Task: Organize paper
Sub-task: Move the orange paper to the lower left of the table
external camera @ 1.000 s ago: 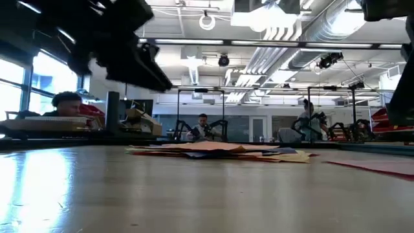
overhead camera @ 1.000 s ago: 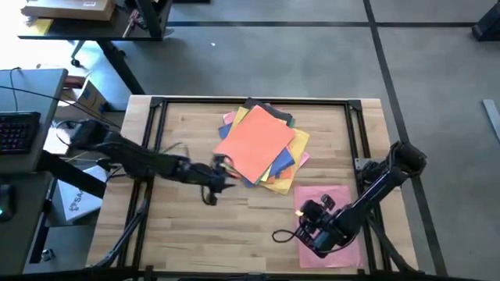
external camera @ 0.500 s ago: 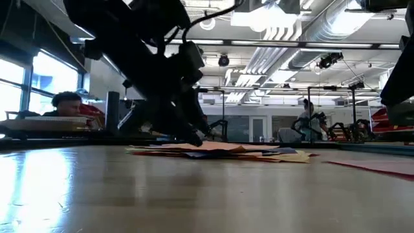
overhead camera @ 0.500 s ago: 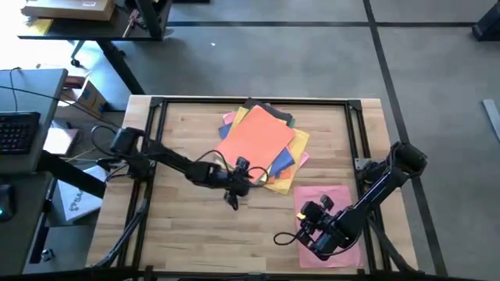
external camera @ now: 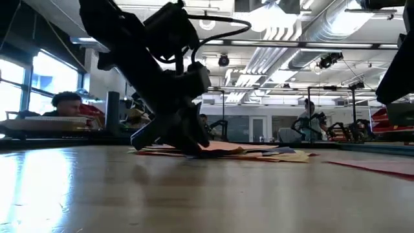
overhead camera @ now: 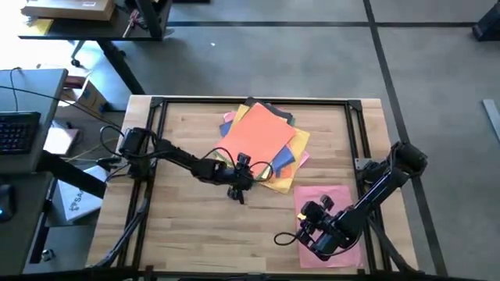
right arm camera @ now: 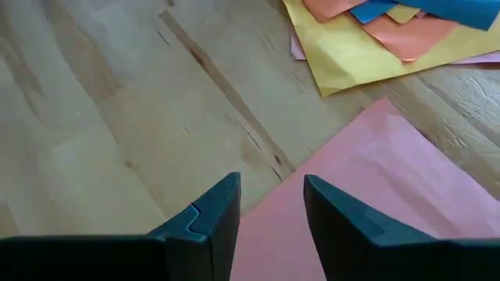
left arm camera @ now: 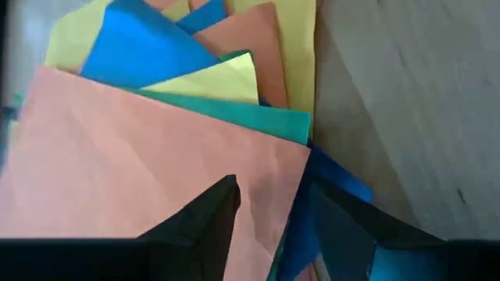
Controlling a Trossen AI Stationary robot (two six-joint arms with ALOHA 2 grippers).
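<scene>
A loose pile of paper (overhead camera: pixel 262 148) lies at the table's far middle, an orange sheet (overhead camera: pixel 258 136) on top, with yellow, blue, green and dark sheets fanned out beneath. One pink sheet (overhead camera: pixel 332 207) lies flat apart at the near right. My left gripper (overhead camera: pixel 239 190) is open, low at the pile's near-left corner. In the left wrist view its fingers stand either side of the orange sheet's corner (left arm camera: pixel 293 160). My right gripper (overhead camera: pixel 283 236) is open, just above the pink sheet's left edge (right arm camera: pixel 312 183). My left gripper comes slanting down from the table's left at the orange sheet's near corner (left arm camera: pixel 266 168). One finger (left arm camera: pixel 223 204) lies over the sheet, the other (left arm camera: pixel 332 211) over the blue paper beside it. I cannot tell whether either touches the paper.
Black frame rails (overhead camera: pixel 156 140) run along the table's left, far and right sides. Bare wood (overhead camera: pixel 187 234) stretches across the near left. A desk with a keyboard (overhead camera: pixel 19 129) stands off the left edge. People sit in the room beyond (external camera: pixel 65 103).
My left gripper has travelled toward the table's right edge and down, reaching the near-left corner of the paper pile. The pile and the pink sheet have stayed where they were.
</scene>
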